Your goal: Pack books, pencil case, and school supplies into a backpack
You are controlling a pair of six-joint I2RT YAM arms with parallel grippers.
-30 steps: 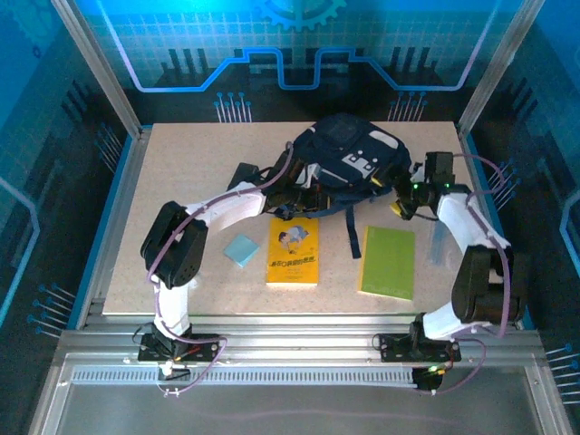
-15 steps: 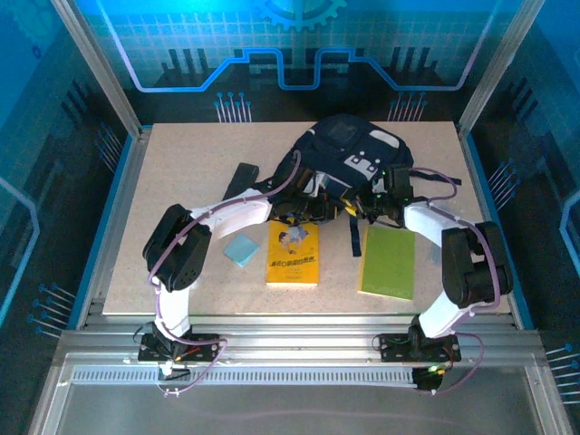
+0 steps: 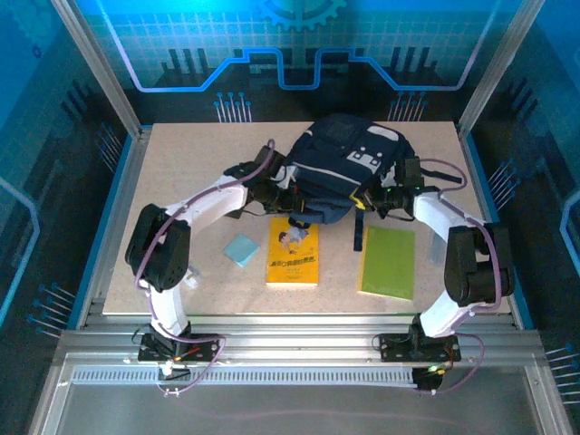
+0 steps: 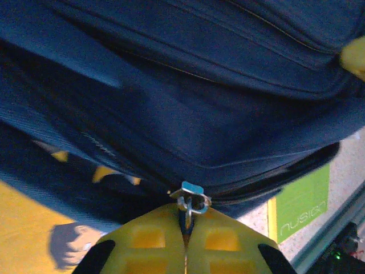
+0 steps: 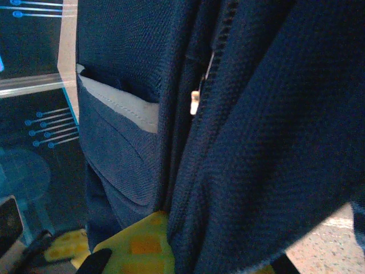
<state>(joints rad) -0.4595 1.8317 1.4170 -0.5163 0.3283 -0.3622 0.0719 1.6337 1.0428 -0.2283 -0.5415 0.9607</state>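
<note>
The soft navy backpack (image 3: 337, 163) sits upper middle — left pincer (image 4: 185, 231) clamps its metal zip tab (image 4: 191, 201), right pincer (image 5: 188, 257) pinches its woven cloth.

Speckled beige tabletop (image 3: 181, 163); aluminium frame rails (image 3: 290, 349) at near edge; blue circuit-pattern backdrop (image 3: 290, 45) behind.

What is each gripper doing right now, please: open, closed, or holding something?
Left gripper: closed on the zipper pull of the backpack.
Right gripper: closed, pinching backpack fabric.
</note>
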